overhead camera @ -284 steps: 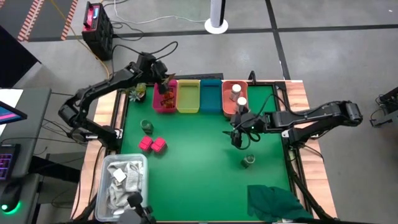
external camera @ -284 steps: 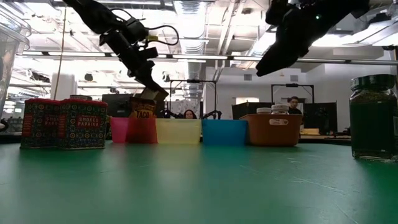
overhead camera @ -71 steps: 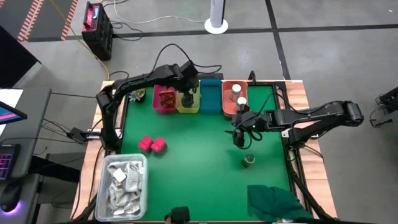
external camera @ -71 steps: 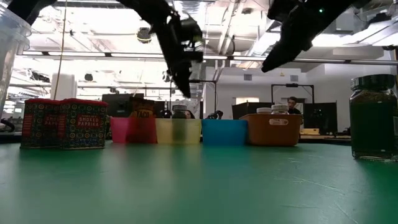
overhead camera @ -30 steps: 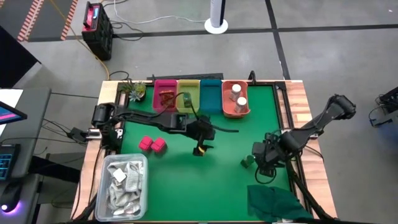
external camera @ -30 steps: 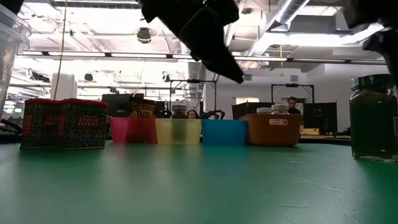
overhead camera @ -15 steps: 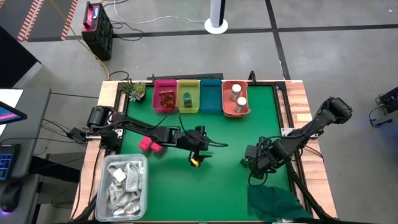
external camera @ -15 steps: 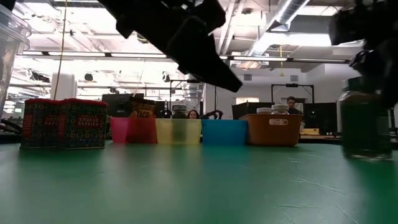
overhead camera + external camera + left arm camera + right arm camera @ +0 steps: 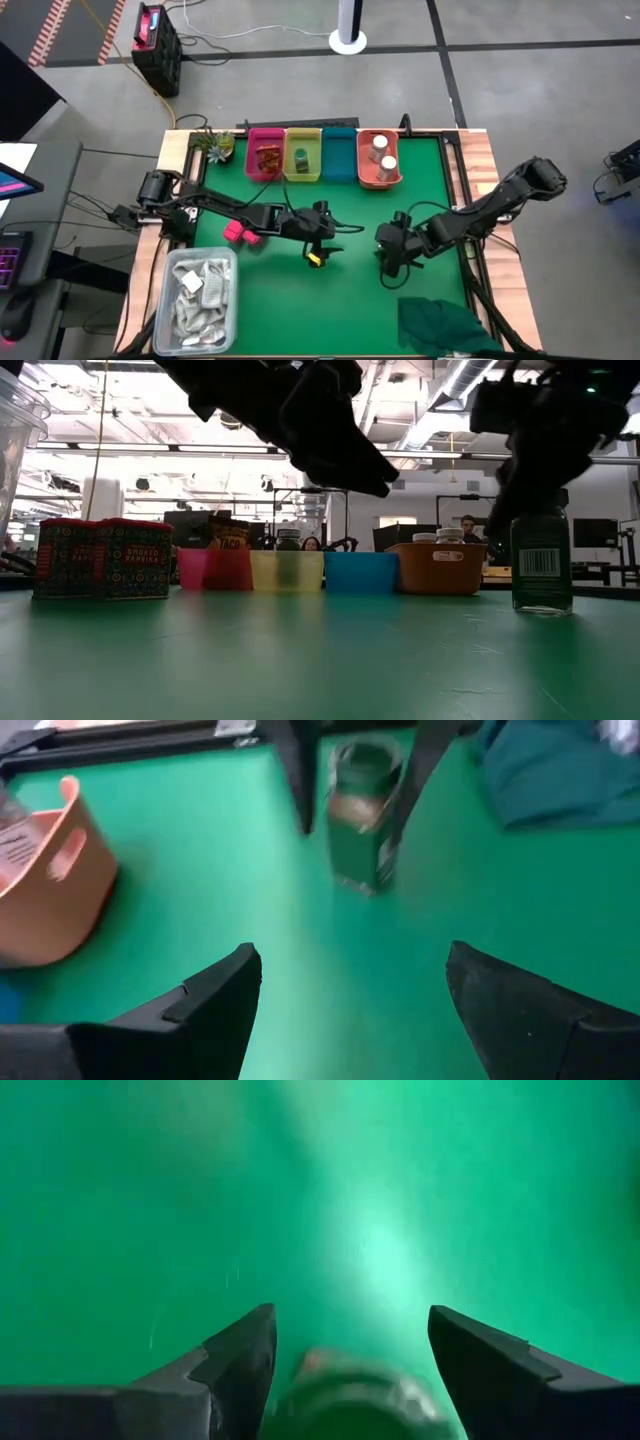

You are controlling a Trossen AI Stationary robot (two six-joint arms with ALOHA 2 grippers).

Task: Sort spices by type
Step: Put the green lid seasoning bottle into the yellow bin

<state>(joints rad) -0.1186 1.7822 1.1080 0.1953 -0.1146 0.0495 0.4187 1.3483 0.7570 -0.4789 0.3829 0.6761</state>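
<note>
While the green table (image 9: pixel 350 210) carries everything, the two dark arms reach in over its middle from opposite sides. The left gripper (image 9: pixel 314 252) hovers near the table's centre with its fingers (image 9: pixel 215 995) spread wide and nothing between them. The right gripper (image 9: pixel 390 262) sits a little to the right of it, its fingers (image 9: pixel 240 1345) set on either side of a green round jar (image 9: pixel 541 560); the low view shows that jar upright with its base at the table surface, and the left wrist view shows the dark fingers flanking it. Whether they actually press on the glass I cannot tell.

A dark green cloth (image 9: pixel 445 325) lies bunched at the near right corner, and a clear plastic tub (image 9: pixel 200 290) of greyish-white cloth items stands at the near left corner.

Along the far edge four bins stand in a row. The pink bin (image 9: pixel 264 155) holds orange-brown sachets (image 9: pixel 266 158). The yellow bin (image 9: pixel 302 156) holds the other green jar (image 9: pixel 301 158). The blue bin (image 9: pixel 339 153) sits between the yellow one and the orange bin (image 9: pixel 378 158), which holds two white-capped jars (image 9: pixel 380 143).

Two pink cube packets (image 9: pixel 240 234) rest touching each other on the left side of the table, just beside the left arm.
</note>
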